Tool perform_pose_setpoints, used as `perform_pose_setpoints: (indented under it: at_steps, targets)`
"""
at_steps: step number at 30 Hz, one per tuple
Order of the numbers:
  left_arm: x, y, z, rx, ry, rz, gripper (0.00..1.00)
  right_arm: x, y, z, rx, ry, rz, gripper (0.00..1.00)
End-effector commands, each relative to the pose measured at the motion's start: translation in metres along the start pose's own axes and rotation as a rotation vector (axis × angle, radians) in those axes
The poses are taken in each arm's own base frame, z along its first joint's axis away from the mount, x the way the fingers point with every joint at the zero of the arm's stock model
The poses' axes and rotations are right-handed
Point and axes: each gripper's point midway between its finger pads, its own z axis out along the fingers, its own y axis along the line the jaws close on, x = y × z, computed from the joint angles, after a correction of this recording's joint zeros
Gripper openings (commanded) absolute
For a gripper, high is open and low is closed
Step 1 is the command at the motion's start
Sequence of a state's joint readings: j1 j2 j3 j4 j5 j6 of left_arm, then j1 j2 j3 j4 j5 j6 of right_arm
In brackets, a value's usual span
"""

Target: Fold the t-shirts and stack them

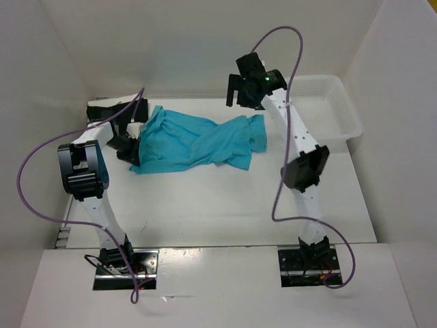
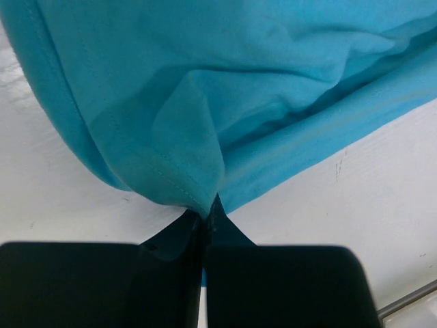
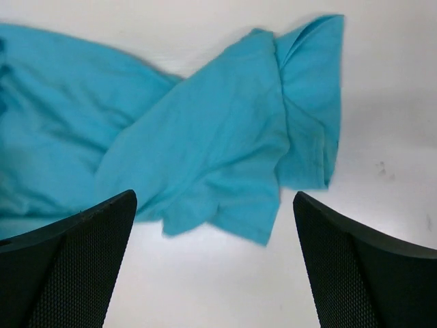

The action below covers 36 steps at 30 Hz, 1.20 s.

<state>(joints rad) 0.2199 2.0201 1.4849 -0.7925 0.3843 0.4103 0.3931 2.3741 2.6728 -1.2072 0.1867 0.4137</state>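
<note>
While left hand [image 2: 203, 222] pinches its L end, turquoise t-shirt [image 1: 194, 140] lies lengthwise L-R

L gripper [image 2: 203, 225] pinching turquoise t-shirt [image 2: 225, 89] hem, cloth bunched above table [image 2: 61, 198].

Was a robot lab cell: white table [image 1: 205, 205] boxed by white panels [image 1: 205, 48] on its far and side edges, two arms [image 1: 300, 147] stood on metal base plates [image 1: 147, 260] bolted at its near edge (purple cables [image 1: 280, 29] looped loose), plastic basket [image 1: 328, 109] sat at its far-right corner.
</note>
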Motion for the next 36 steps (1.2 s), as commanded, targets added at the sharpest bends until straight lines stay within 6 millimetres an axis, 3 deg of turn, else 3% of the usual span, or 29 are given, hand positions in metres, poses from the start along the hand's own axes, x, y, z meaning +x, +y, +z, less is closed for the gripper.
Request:
perform_pose_setpoints:
  at_steps: [1, 3, 6, 7, 9, 10, 11, 12, 13, 18, 24, 25, 26, 29, 32, 33, 34, 35, 36]
  targets:
    - [-0.007, -0.014, -0.015, 0.022, -0.047, -0.002, 0.00, 0.003, -0.010, -0.078, 0.097, -0.093, -0.026, 1.00]
    - [-0.002, -0.016, -0.013, 0.025, -0.041, -0.005, 0.00, 0.034, -0.021, -0.069, 0.068, -0.106, -0.028, 1.00]
    - [0.001, -0.019, -0.011, 0.035, -0.045, -0.006, 0.00, 0.067, -0.021, -0.070, -0.214, -0.154, 0.117, 1.00]
    - [-0.001, -0.019, -0.015, 0.030, -0.054, -0.001, 0.00, 0.076, -0.024, -0.066, -0.223, -0.166, 0.135, 1.00]
    - [-0.003, -0.019, -0.015, 0.027, -0.062, -0.006, 0.02, 0.095, -0.035, -0.044, -0.109, -0.162, 0.152, 1.00]
    - [-0.005, -0.017, -0.015, 0.022, -0.070, -0.001, 0.02, 0.108, -0.039, -0.017, -0.055, -0.105, 0.150, 0.98]
    - [-0.004, -0.017, -0.012, 0.026, -0.063, -0.014, 0.02, 0.107, -0.044, -0.005, -0.030, -0.085, 0.166, 0.94]
    - [-0.002, -0.016, -0.009, 0.031, -0.054, -0.019, 0.03, 0.126, -0.052, 0.020, 0.020, -0.011, 0.164, 0.89]
    - [-0.005, -0.016, -0.012, 0.028, -0.059, -0.016, 0.03, 0.130, -0.052, 0.029, 0.030, 0.005, 0.161, 0.78]
    - [-0.001, -0.018, -0.010, 0.029, -0.058, -0.017, 0.04, 0.159, -0.049, 0.054, 0.020, 0.105, 0.156, 0.69]
    - [0.006, -0.017, -0.010, 0.014, -0.040, -0.022, 0.04, 0.194, -0.045, 0.078, -0.001, 0.213, 0.158, 0.68]
    - [0.006, -0.017, -0.010, 0.014, -0.040, -0.022, 0.04, 0.202, -0.046, 0.080, 0.006, 0.240, 0.167, 0.64]
    - [0.005, -0.015, -0.013, -0.001, -0.043, -0.018, 0.04, 0.206, -0.048, 0.084, 0.012, 0.250, 0.166, 0.51]
    - [0.004, -0.012, -0.020, -0.033, -0.048, 0.000, 0.04, 0.232, -0.055, 0.085, 0.033, 0.319, 0.179, 0.36]
    - [0.006, -0.012, -0.021, -0.043, -0.043, 0.000, 0.04, 0.244, -0.061, 0.084, 0.028, 0.343, 0.188, 0.11]
    - [0.006, -0.012, -0.021, -0.043, -0.043, 0.000, 0.04, 0.242, -0.066, 0.086, 0.018, 0.347, 0.212, 0.00]
    - [0.005, -0.014, -0.021, -0.031, -0.049, 0.001, 0.04, 0.241, -0.067, 0.086, 0.009, 0.353, 0.213, 0.00]
    - [0.002, -0.014, -0.018, -0.018, -0.052, 0.000, 0.04, 0.230, -0.066, 0.088, -0.009, 0.331, 0.227, 0.00]
    - [0.000, -0.015, -0.018, -0.004, -0.051, -0.003, 0.04, 0.205, -0.062, 0.087, -0.029, 0.288, 0.222, 0.00]
